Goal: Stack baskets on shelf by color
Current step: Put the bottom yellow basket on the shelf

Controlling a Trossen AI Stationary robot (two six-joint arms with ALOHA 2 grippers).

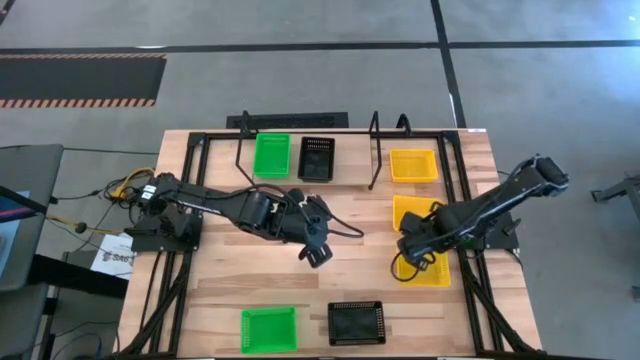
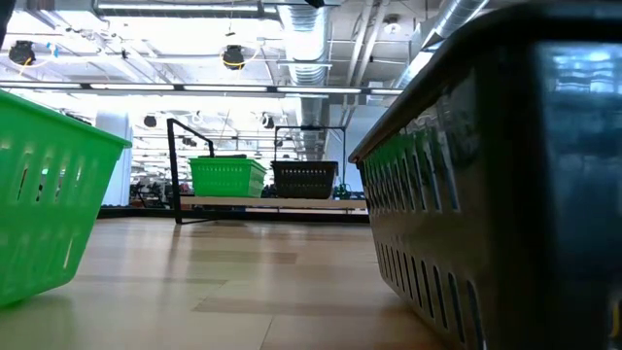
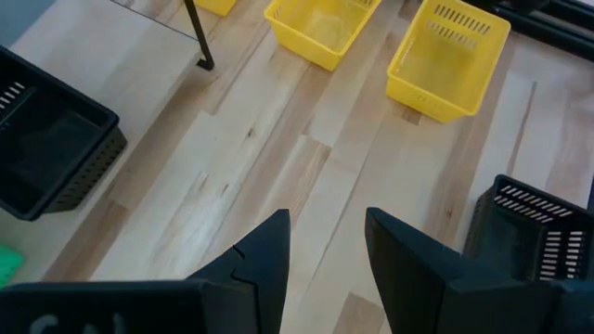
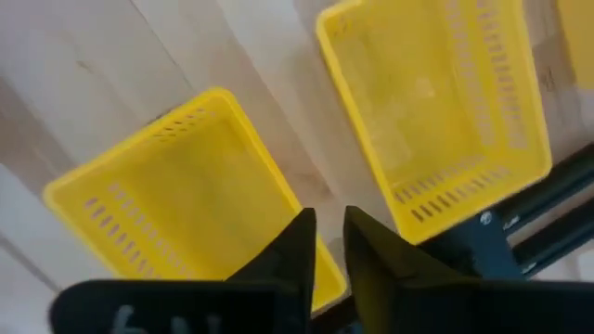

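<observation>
Left gripper [image 1: 318,252]: over the middle of the table [image 1: 220,285], jaws apart with bare wood between them, holding nothing.
Green basket, near edge [image 1: 269,329]: sits towards the front left, empty.
Green basket on the shelf [image 1: 271,155]: at the left end of the shelf [image 1: 355,160], along the table's far edge; nothing visible inside.
Black basket on the shelf [image 1: 317,158]: just right of the green one; empty.
Black basket, near edge [image 1: 357,322]: front centre, empty.
Yellow basket right of the shelf [image 1: 413,164]: on the table, empty.
2 other yellow baskets [image 4: 436,102]: one behind the other near the table's right edge, both empty.
Right gripper [image 4: 325,243]: fingers a narrow slot apart over the rim of the nearer yellow basket [image 4: 176,204]; whether it grips that rim, I cannot tell.
Handling: thin perforated plastic, probably light, slightly flexible and slick; pinch a side wall at mid-rim.
</observation>
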